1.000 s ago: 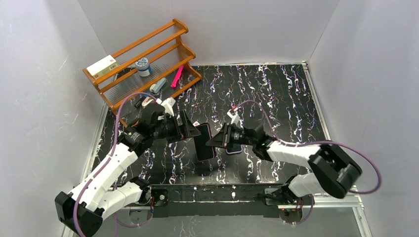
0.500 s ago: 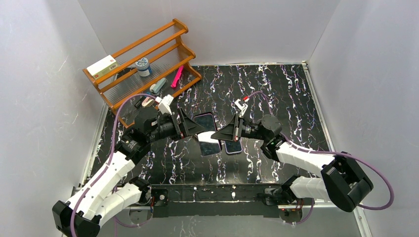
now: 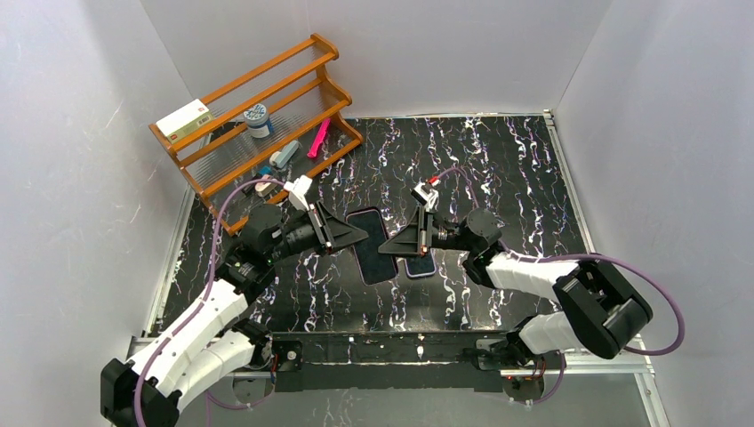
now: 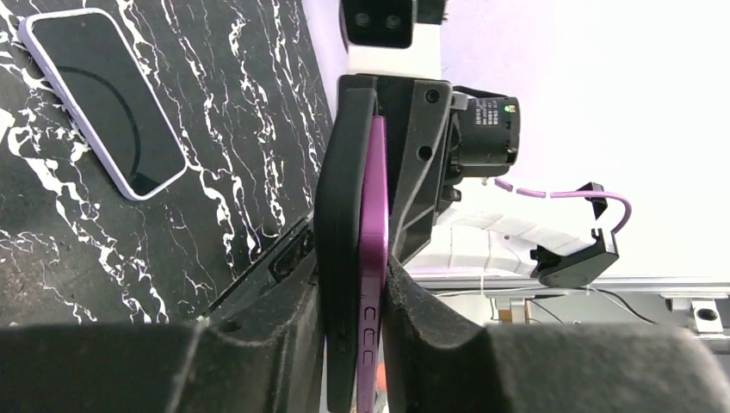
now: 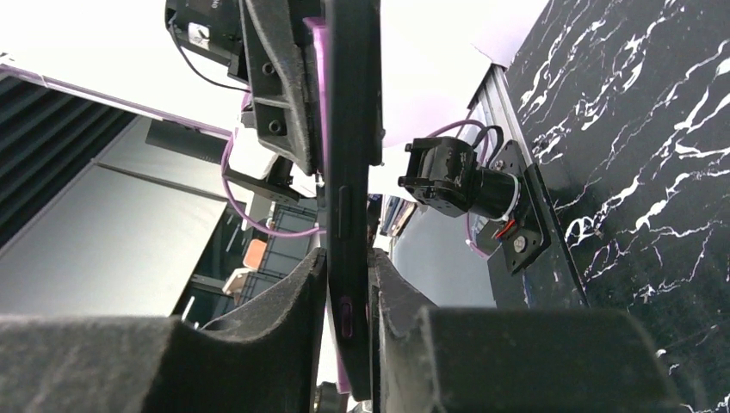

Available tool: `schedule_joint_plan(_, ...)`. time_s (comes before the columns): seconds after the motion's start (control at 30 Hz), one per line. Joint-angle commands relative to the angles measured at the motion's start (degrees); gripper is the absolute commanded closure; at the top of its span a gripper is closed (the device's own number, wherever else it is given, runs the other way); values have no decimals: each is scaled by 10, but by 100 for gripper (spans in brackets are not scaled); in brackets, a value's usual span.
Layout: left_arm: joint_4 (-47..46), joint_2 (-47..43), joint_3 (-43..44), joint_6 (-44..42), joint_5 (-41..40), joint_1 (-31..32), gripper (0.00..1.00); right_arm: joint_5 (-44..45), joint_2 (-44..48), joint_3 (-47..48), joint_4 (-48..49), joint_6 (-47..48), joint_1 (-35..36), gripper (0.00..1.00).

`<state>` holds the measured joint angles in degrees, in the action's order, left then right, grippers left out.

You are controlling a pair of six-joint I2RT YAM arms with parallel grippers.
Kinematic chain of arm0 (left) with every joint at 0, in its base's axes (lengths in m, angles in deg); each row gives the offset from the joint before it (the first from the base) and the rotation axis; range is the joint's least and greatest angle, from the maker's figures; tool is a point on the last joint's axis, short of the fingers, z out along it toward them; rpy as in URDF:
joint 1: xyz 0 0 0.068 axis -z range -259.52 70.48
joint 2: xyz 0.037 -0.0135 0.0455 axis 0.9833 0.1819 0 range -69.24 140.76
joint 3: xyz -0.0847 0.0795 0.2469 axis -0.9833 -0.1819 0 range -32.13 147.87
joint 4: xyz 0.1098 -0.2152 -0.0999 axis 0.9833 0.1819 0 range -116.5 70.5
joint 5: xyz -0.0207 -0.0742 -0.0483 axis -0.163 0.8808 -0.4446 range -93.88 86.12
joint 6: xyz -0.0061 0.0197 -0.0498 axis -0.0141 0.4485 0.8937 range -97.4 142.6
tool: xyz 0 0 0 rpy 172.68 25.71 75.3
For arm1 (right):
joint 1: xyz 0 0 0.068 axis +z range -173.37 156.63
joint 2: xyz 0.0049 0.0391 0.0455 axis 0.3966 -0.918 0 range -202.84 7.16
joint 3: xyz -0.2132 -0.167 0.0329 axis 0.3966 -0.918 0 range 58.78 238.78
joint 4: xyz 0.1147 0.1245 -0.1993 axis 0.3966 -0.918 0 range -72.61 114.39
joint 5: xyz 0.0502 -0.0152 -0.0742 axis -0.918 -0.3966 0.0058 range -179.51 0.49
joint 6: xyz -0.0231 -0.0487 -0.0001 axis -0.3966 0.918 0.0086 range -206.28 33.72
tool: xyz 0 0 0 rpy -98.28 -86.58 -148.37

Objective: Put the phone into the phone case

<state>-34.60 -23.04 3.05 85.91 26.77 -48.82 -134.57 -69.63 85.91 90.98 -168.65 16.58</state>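
Observation:
A purple phone (image 4: 373,258) lies against a black phone case (image 4: 340,249), the two pressed flat together and held off the table between both arms. My left gripper (image 4: 353,280) is shut across the pair at one end. At the other end my right gripper (image 5: 347,271) is shut on the case (image 5: 349,172), where purple (image 5: 348,318) shows through a side cutout. From above the pair is a dark slab (image 3: 372,253) between the left gripper (image 3: 358,234) and the right gripper (image 3: 393,246). How deep the phone sits in the case is hidden.
A lavender-rimmed phone or case (image 3: 421,265) lies flat on the black marbled table (image 3: 498,169), just under the right gripper, and appears too in the left wrist view (image 4: 103,103). A wooden rack (image 3: 267,98) with a white box (image 3: 184,119) and a jar (image 3: 258,118) stands back left.
The left gripper, open a moment ago, has closed on the phone and case. The right arm lifted and turned the pair up off the table, then settled slightly lower.

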Motion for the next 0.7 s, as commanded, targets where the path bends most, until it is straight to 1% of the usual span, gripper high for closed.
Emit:
schedule_joint_plan(0.0, 65, 16, 11, 5, -33, -3, 86, -16, -14, -2, 66, 0, 0, 65)
schedule_joint_plan(0.03, 116, 25, 21, -6, -48, -3, 87, -17, -19, -6, 68, 0, 0, 60)
schedule_joint_plan(0.1, 176, 42, 37, -29, -70, -4, 87, -15, -25, -20, 81, -6, 0, 51)
schedule_joint_plan(0.17, 204, 53, 46, -40, -80, -4, 87, -14, -28, -32, 93, -11, 0, 43)
schedule_joint_plan(0.23, 207, 58, 47, -36, -78, -4, 86, -11, -28, -40, 90, -11, 0, 41)
schedule_joint_plan(0.27, 203, 60, 47, -32, -72, -4, 86, -9, -29, -42, 87, -9, 1, 42)
schedule_joint_plan(0.33, 198, 65, 51, -30, -64, -5, 85, -3, -33, -46, 86, -8, 5, 47)
schedule_joint_plan(0.43, 223, 78, 71, -35, -60, -6, 80, -2, -52, -42, 103, -16, 15, 55)
schedule_joint_plan(0.5, 229, 83, 83, -40, -50, -6, 78, -7, -70, -35, 132, -37, 19, 58)
schedule_joint_plan(0.57, 223, 85, 89, -38, -34, -7, 76, -11, -88, -27, 166, -59, 20, 64)
schedule_joint_plan(0.67, 202, 79, 91, -24, -8, -8, 72, -9, -109, -21, 207, -83, 20, 76)
